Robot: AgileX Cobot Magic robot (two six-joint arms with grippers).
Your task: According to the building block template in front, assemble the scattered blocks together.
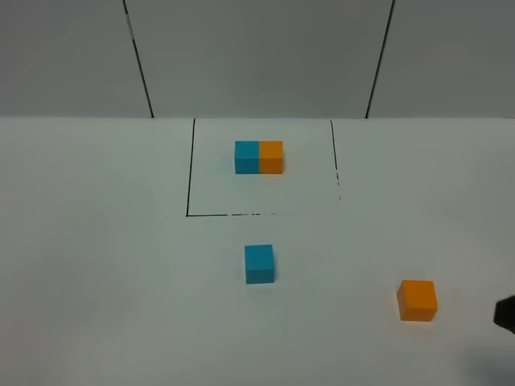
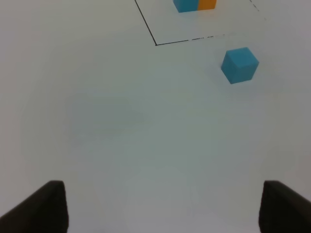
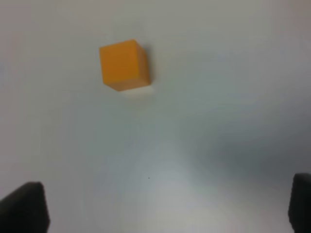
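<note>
orange cube (image 1: 417, 299) | white table (image 1: 96, 305) | black-outlined square (image 1: 191, 169) | grey panelled wall (image 1: 257, 56)

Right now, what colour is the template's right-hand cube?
Orange; the template shows best in the exterior high view.

We seem to be at a lab test bench. A white table (image 1: 96, 281) carries a black-lined square (image 1: 299, 190) before grey wall panels (image 1: 257, 56).

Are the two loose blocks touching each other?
No, the loose orange block sits well to the right of the loose blue block, with a clear gap between them.
</note>
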